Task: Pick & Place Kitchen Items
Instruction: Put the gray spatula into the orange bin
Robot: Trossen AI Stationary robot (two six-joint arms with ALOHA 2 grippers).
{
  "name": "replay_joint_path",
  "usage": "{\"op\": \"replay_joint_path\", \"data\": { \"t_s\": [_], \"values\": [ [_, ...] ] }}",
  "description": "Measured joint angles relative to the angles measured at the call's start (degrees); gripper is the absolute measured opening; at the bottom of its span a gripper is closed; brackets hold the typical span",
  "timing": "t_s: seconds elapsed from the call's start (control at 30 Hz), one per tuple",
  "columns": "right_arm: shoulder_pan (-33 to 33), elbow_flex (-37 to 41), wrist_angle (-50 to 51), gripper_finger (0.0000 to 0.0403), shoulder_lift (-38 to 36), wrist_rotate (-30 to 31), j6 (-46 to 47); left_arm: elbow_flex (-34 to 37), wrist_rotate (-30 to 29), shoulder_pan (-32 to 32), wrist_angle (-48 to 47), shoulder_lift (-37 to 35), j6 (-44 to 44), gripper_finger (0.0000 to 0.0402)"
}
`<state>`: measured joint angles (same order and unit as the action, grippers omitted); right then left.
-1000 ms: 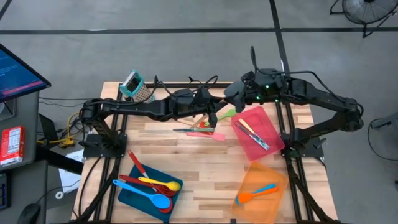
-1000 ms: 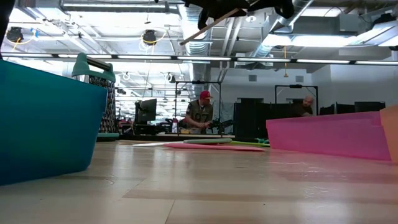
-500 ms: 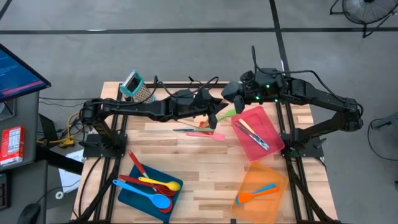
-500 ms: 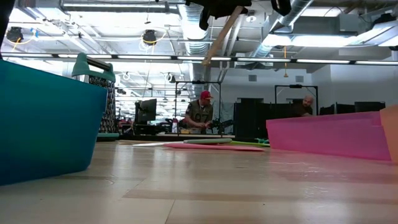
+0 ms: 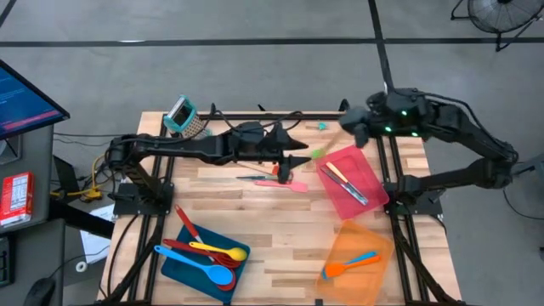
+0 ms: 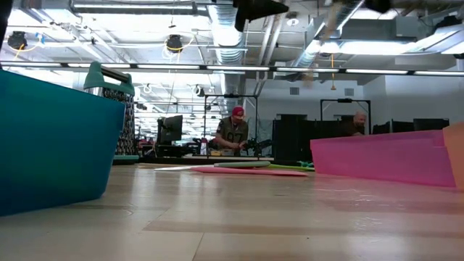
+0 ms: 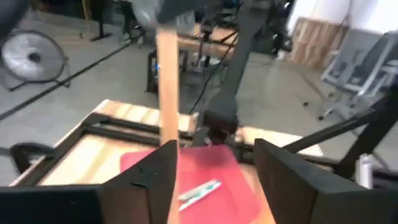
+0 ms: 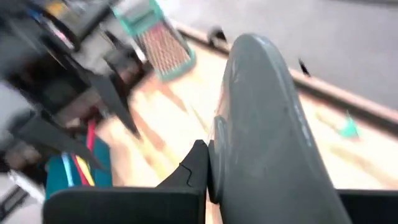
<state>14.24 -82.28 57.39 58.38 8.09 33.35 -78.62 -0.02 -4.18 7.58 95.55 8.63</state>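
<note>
A wooden-handled spatula with a grey head (image 8: 261,124) hangs high above the table, with my right gripper (image 5: 349,127) shut on it near the far edge. Its handle (image 7: 166,93) reaches down to my left gripper (image 7: 214,152), which stands open over the table's middle (image 5: 296,158). The handle's lower end runs beside one left finger (image 7: 149,180); whether they touch, I cannot tell. More kitchen items lie flat on the table: a pink one (image 5: 285,182) and a green one (image 5: 317,154). My right gripper holds the spatula close to its grey head (image 8: 249,155), which stands out past the fingers and hides the place of contact. The spatula is lifted clear of the table. Its wooden handle (image 6: 322,32) slants down from the gripper.
A red tray (image 5: 367,174) with two utensils sits at the right and an orange tray (image 5: 361,242) with an orange-and-blue utensil at the near right. A blue tray (image 5: 183,259) of spoons sits at the near left. A grater (image 5: 185,117) stands far left. People work beyond the table (image 6: 233,132).
My right gripper, first close against the left one over the table's middle, has swung toward the right edge with the wooden-handled spatula. My left gripper has let go of the handle and stays where it was. The handle has tipped from a shallow slant to steeper.
</note>
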Motion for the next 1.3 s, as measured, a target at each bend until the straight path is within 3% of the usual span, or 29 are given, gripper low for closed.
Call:
{"op": "replay_joint_path", "data": {
  "t_s": [0.2,0.37,0.5,0.73,0.87,1.0,1.1,1.3],
  "values": [
    [-3.8,0.0,17.8,0.0028,-6.0,-1.0,9.7,0.0,0.6,2.0,-8.9,-3.8,1.3,0.0234],
    [-15.1,2.4,18.1,0.0028,-10.6,-5.4,23.8,0.0,0.5,2.8,-15.3,-8.5,2.6,0.0238],
    [-25.0,8.6,13.1,0.0028,-13.6,-4.9,36.1,0.0,0.4,2.8,-17.0,-12.6,2.8,0.0231],
    [-41.8,26.2,-6.3,0.0028,-13.6,-5.0,49.3,0.0,0.4,2.8,-18.3,-18.5,2.8,0.0218],
    [-50.7,35.2,-16.7,0.0028,-12.5,-1.4,58.2,0.0,0.3,2.8,-18.5,-21.3,2.9,0.0215],
    [-57.1,40.0,-21.9,0.0028,-12.9,2.2,65.3,0.0,0.3,2.8,-18.8,-23.3,2.9,0.0214],
    [-60.9,41.6,-27.9,0.0027,-14.0,1.1,67.5,0.0,0.2,2.8,-18.8,-24.2,2.9,0.0214],
    [-67.1,44.2,-26.0,0.0027,-13.1,-0.6,78.0,0.0,0.2,2.8,-19.0,-24.3,2.9,0.0214]
  ]
}}
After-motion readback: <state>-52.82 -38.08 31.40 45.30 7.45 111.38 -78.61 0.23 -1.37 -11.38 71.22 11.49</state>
